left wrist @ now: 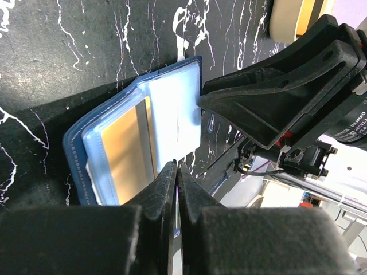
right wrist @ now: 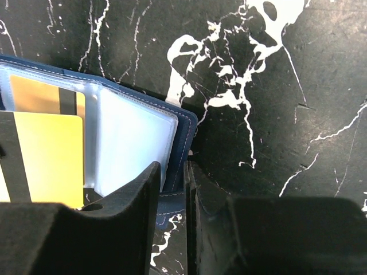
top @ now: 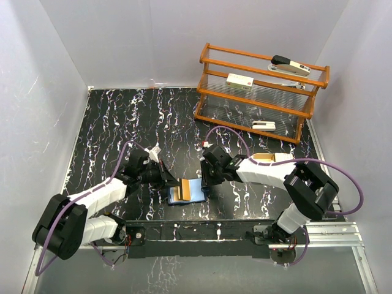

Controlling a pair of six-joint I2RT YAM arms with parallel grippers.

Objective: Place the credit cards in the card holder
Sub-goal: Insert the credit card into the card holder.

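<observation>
Steadying the open wallet with one gripper and feeding a card in with the other.

My right gripper [right wrist: 172, 167] was partly open at the navy outer edge of the card holder [right wrist: 182, 123]. The holder lay open on the table [top: 122, 122] between my two arms. My left gripper [left wrist: 176, 167] was pinched almost flat, I judged on the loose yellow credit card [right wrist: 49, 154] lying over the left page, though its own camera caught that card only edge-on. Another card [right wrist: 40, 94] already sat behind the clear sleeve [right wrist: 132, 143]. To do this well, I needed a firm right-hand hold so the holder could not skate. The card's leading edge had to come low and flat to a pocket mouth and slide in slowly. I should let go only once it was seated.
</observation>
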